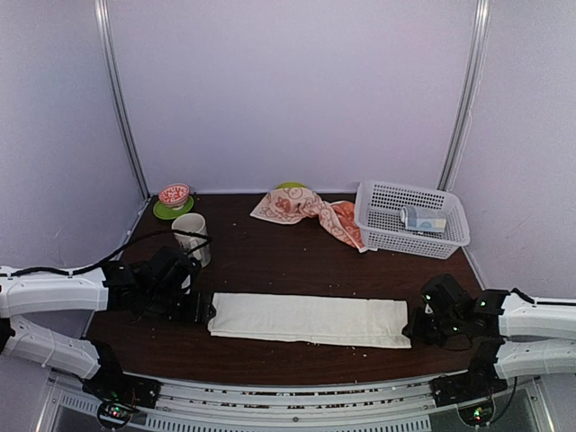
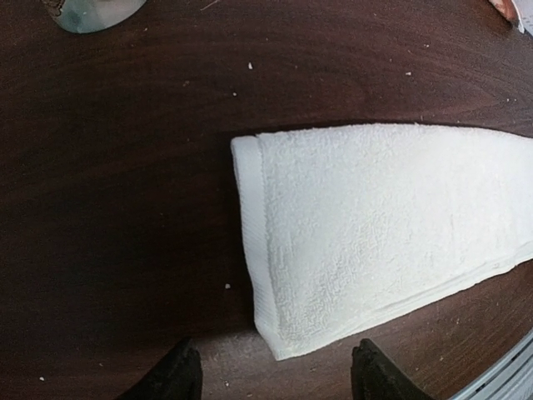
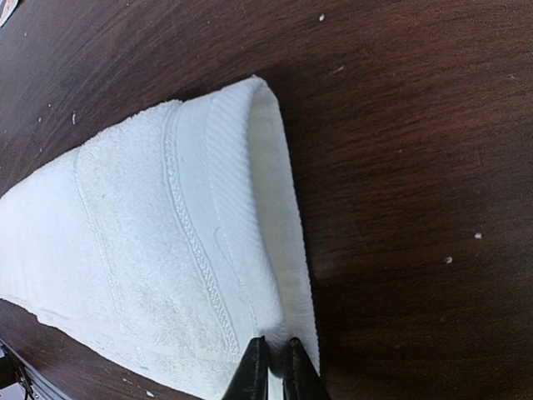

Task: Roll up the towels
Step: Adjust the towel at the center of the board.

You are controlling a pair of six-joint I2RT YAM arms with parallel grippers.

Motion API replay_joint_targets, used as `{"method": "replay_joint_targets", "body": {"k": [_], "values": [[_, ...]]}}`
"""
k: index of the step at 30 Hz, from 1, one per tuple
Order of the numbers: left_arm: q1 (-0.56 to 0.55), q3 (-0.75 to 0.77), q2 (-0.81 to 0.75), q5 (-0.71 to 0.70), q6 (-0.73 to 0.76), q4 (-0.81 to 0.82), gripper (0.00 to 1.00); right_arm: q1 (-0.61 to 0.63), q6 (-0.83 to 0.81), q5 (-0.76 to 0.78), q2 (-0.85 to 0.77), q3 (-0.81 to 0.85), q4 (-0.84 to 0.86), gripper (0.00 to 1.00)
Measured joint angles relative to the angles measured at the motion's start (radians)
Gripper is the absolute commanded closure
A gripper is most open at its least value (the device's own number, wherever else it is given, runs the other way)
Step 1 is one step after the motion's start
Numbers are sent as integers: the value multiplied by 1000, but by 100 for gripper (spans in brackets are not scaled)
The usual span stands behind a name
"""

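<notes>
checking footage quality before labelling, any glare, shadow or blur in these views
Top external: even, soft light, no harsh shadows, the towel slightly soft. Left wrist: faint sheen on the dark table, towel edges bowed by the lens, left hand dark. Right wrist: towel bright, near washed out, shadow right of its lifted edge.

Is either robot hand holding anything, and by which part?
Right end effector pinches the white towel by its hemmed end edge; left end effector is open, holding nothing.
</notes>
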Motion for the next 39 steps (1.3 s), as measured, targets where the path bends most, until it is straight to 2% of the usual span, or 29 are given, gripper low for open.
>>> {"method": "replay_joint_targets", "body": {"k": [4,6,8,14,19,29,39], "values": [[0,-1,0,0,0,3,37,0,10,-5,1,-5,14,75],[0,-1,0,0,0,2,37,0,12,-7,-1,-5,21,73],[0,-1,0,0,0,3,38,0,13,-8,-2,-5,25,77],[0,-1,0,0,0,5,38,0,21,-7,4,-9,27,100],[0,-1,0,-1,0,4,38,0,28,-6,-16,-11,14,100],[0,-1,0,-8,0,2,38,0,-2,-8,-182,17,-120,100],[0,-1,23,-8,0,3,38,0,-54,-95,-158,17,-183,100]]}}
